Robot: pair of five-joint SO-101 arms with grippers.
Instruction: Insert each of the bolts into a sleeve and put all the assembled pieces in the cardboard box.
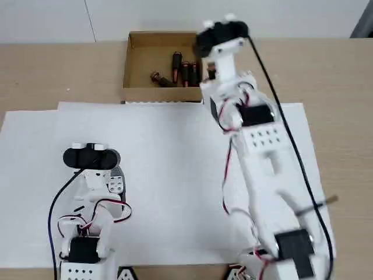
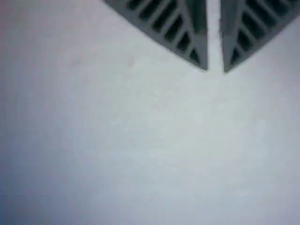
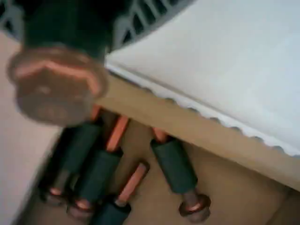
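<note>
Right end effector [image 3: 70,21]: clamped on a dark sleeve [image 3: 65,29] with the copper bolt [image 3: 56,89] head sticking out of its end. In the high view it hangs over the box's right side, upper centre of the frame.
Cardboard box [image 1: 133,64]: open-topped, at the upper centre of the desk [image 1: 52,70], its near wall touching the far edge of the white sheet [image 1: 175,163].
Assembled pieces [image 1: 186,73]: four lie on the box floor, bunched in its right half. The left half of the floor is bare.
Box near wall [image 3: 187,126]: runs close beside the held sleeve, between it and the sheet.
Left end effector [image 2: 215,68]: fingers drawn together with a thin slit between them, nothing held, tips over the sheet at the lower left of the high view.
Open room: a wide bare stretch of sheet lies between the two arms.
</note>
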